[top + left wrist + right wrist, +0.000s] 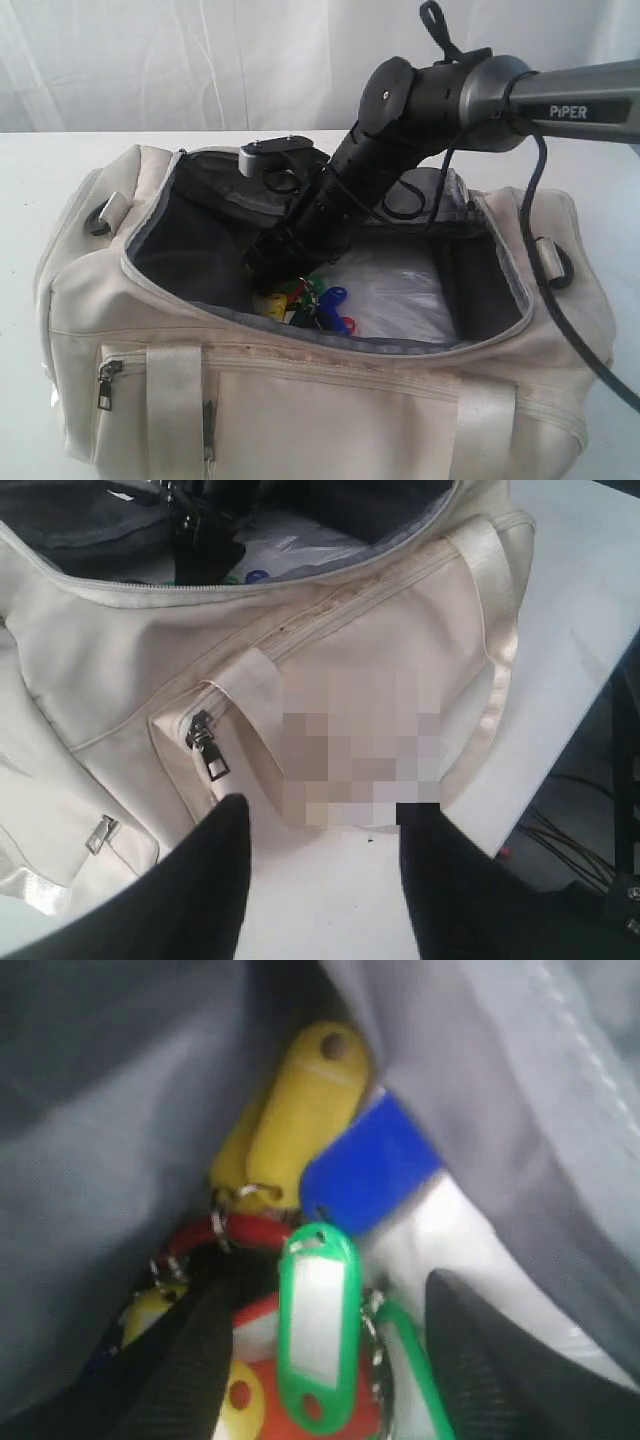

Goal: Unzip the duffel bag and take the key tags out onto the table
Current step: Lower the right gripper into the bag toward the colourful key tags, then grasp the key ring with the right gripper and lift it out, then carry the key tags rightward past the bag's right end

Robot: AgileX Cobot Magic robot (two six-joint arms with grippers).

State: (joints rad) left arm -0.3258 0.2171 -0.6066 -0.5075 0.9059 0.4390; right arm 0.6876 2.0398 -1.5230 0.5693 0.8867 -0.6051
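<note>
Now, the big cream fabric duffel bag (330, 400) sits unzipped on the wide white bench (40, 170), mouth gaping. The right pincer (335, 1290) is down inside, its 2 black fingers spread wide either side of the bunch of coloured plastic key tags (305, 300), which lie at the bag's bottom beside a clear plastic sheet (400, 290). The left pincer (325, 815) hangs wide and empty over the bench, just beside the bag's zipped pocket.

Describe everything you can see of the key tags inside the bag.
The key tags are a bunch of small plastic tags in yellow, blue, green and red, joined by metal rings. One green tag shows a white insert. They lie heaped on the floor of the open duffel bag, against its grey lining and a clear plastic sheet. The right hand is open, its fingers straddling the bunch.
</note>
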